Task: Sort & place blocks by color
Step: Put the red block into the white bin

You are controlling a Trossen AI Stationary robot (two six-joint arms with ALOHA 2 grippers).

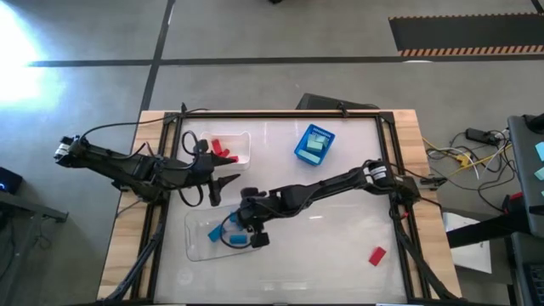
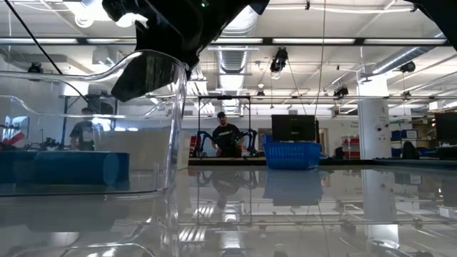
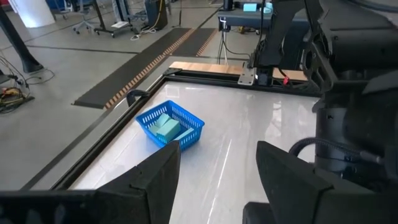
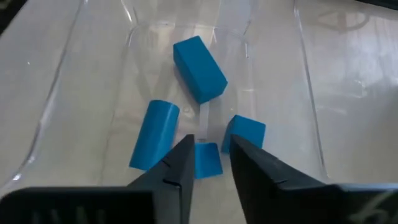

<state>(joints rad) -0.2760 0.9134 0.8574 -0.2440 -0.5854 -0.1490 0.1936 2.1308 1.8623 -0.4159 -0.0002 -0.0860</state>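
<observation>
While I watch from above, the counter (image 1: 340, 255) shows as a glossy white sheet in a dark frame on a wooden top, and the low view looks across it into a big lab hall with ceiling lights and a person (image 2: 226, 135) standing far back.

My landmark is the clear tray (image 1: 200, 240). My right end effector (image 1: 249, 229) sits over its end nearest the counter's middle, and in the right wrist view its two fingers (image 4: 177, 171) hang slightly parted above the tray floor, gripping nothing. Four blue blocks lie under it: a long blue block (image 4: 199, 67) farthest off, a rounded blue block (image 4: 154, 134) beside one finger, a small blue block (image 4: 207, 159) right between the fingertips, and a blue cube (image 4: 247, 132) just beside the other finger. None are stacked.

My left end effector (image 1: 223, 182) waits high above the counter, between the clear tray and the white tray (image 1: 242, 155) holding red blocks (image 1: 221, 150). Its fingers (image 3: 155, 180) are about half open, empty.

Well away from the clear tray, the blue basket (image 1: 300, 150) carries teal blocks (image 1: 317, 143). A lone red block (image 1: 376, 255) lies on open counter well off the tray's end, toward the right arm's side, with bare surface all around it.
</observation>
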